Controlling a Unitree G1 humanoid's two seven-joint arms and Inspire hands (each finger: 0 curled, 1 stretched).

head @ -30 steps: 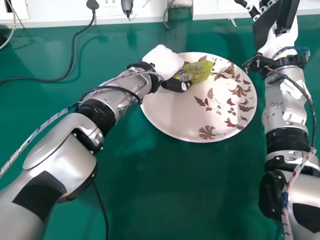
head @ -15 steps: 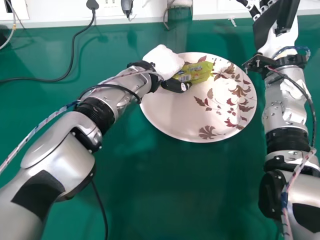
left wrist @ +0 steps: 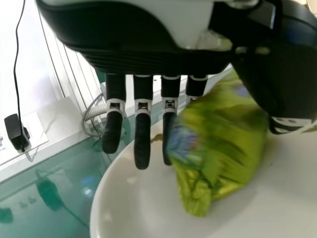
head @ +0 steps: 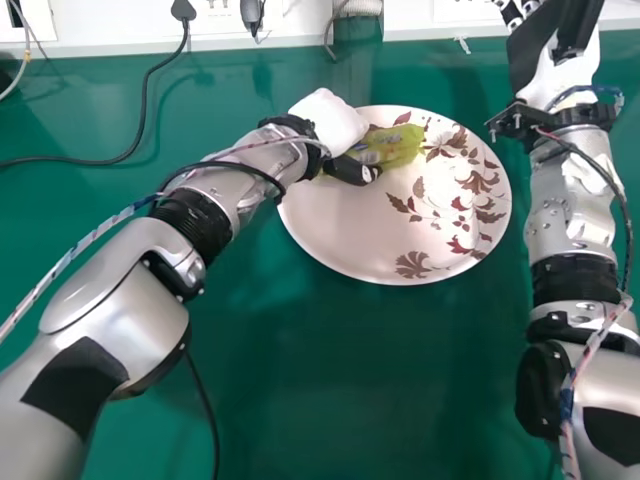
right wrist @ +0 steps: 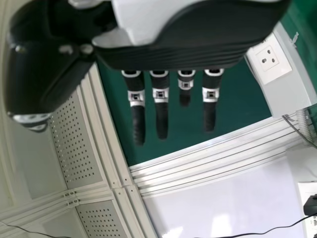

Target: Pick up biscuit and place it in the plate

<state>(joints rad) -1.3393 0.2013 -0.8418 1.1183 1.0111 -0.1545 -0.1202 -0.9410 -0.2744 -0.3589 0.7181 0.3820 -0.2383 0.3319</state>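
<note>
My left hand (head: 328, 118) is over the far left part of the patterned white plate (head: 345, 235) in the head view. Its thumb and fingers pinch the biscuit, a green-yellow packet (head: 399, 147) that extends to the right above the plate. The left wrist view has the left hand (left wrist: 142, 134) with the biscuit packet (left wrist: 223, 144) between thumb and fingers, the plate (left wrist: 133, 208) beneath. At the far right of the head view my right hand (head: 530, 50) stays empty and open, off the plate; its straight fingers show in the right wrist view as the right hand (right wrist: 161, 109).
A green table (head: 330, 400) lies under both arms. Along its back edge runs a white ledge with sockets and plugs (head: 184, 9). A black cable (head: 120, 158) curves over the back left of the table. The right forearm (head: 570, 220) stands beside the plate's right rim.
The packet has shifted very slightly at my left hand, and its print is blurrier. Both arms have hardly moved.
</note>
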